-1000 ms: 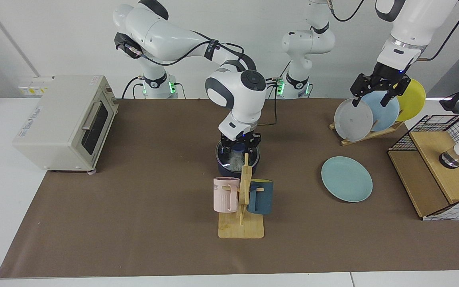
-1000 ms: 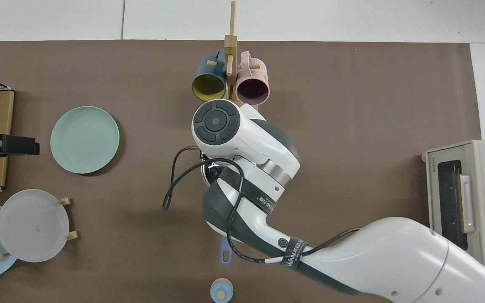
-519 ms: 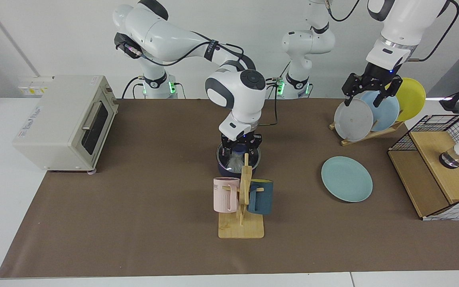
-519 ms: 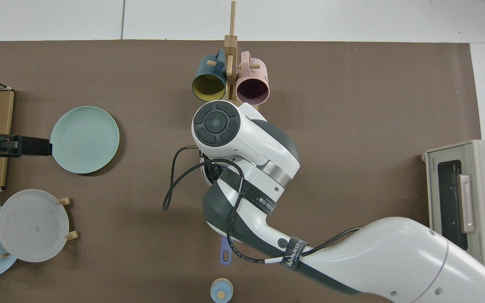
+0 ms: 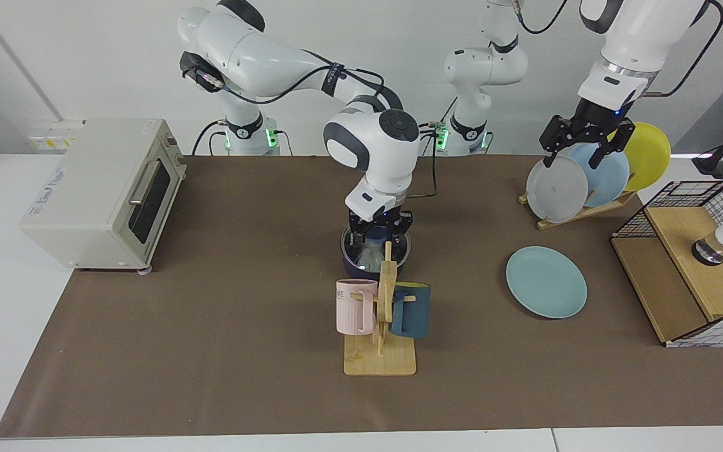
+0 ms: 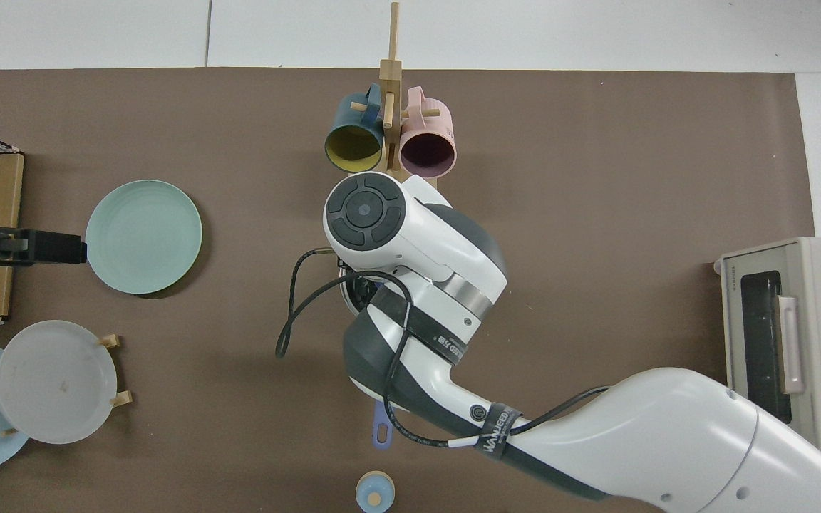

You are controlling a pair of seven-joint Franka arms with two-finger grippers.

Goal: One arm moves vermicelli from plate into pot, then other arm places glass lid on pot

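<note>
Directly above the pot (image 5: 374, 256), the right gripper (image 5: 378, 233) pinched the glass lid's blue knob; the left gripper (image 5: 578, 149) hung wide open by the plate rack (image 5: 578, 210)

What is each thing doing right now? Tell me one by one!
teal-green plate: flat on table, bare
pot: upright, vermicelli inside, glass lid on it
right gripper: over the lid
left gripper: raised, jaws open
toaster oven: door closed
pink mug: hanging on rack
</note>
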